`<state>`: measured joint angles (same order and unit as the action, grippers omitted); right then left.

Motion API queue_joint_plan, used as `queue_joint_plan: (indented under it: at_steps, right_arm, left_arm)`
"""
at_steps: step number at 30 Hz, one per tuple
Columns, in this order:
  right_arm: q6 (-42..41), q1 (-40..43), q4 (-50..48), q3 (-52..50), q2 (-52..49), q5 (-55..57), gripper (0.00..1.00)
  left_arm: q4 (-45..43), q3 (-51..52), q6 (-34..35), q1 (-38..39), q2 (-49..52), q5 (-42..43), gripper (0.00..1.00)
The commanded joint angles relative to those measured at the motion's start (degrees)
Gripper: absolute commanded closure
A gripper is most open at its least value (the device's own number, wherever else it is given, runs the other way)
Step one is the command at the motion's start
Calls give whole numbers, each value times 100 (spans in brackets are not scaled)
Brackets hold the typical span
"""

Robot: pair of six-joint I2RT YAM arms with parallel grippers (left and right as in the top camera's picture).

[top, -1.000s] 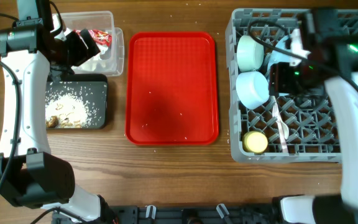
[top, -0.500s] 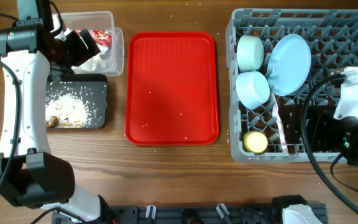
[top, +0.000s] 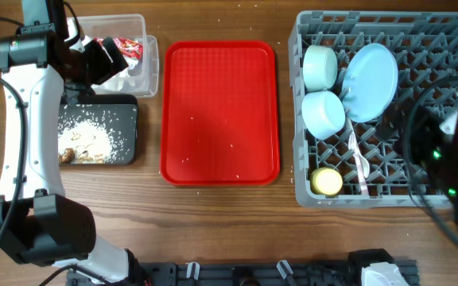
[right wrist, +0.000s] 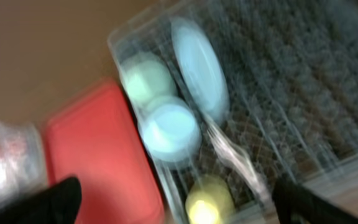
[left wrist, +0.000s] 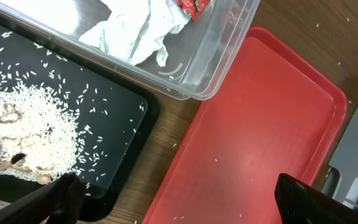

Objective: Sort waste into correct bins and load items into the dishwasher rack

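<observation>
The grey dishwasher rack (top: 420,48) holds two pale blue bowls (top: 320,66) (top: 324,113), the pale blue plate (top: 370,82) on edge, the yellow cup (top: 327,182) and the white spoon and fork (top: 359,159). The clear tub (top: 148,75) holds the napkin (left wrist: 135,31) and red wrapper (top: 130,48). The black tray (top: 126,115) holds rice and scraps (top: 86,139). My left gripper (left wrist: 179,205) is open and empty, above the tub's near corner. My right gripper (right wrist: 185,205) is open and empty, high above the rack in a blurred view. The right arm (top: 452,151) is at the rack's right side.
The flat red serving tray (top: 219,111) lies between the bins and the rack, with a few rice grains on it. A few grains lie on the wooden table (top: 213,230) around it. The red tray also shows in the left wrist view (left wrist: 260,137).
My right arm has pulled away from over the rack towards the right front, leaving the plate standing on edge in the rack. The left arm has not moved.
</observation>
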<state>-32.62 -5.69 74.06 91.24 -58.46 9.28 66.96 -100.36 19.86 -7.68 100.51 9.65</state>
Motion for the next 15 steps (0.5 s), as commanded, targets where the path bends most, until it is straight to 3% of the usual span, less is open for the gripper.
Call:
queue_joint_plan:
  at_steps: [1,5,7,11,15]
  right_arm:
    - [1163,-68,-1646,-1853,1036,-83,0]
    - [2621,-70,-4861,-5383,2822,-1475,0]
    - [2815,-72,-6126,-6994,3816,-2118,0]
    - [2811,-72,-6778,-8566,5316,-2789,0]
    - [3161,-72,-6848,-8806,5810,-2697,0]
  left_arm:
    - [-4,-48,-11,-33,-52,-35,0]
    - [-4,-48,-11,-33,-52,-33,0]
    - [-4,-48,-11,-33,-52,-35,0]
    - [-4,-48,-13,-33,-52,-35,0]
    - [-4,-48,-11,-33,-52,-33,0]
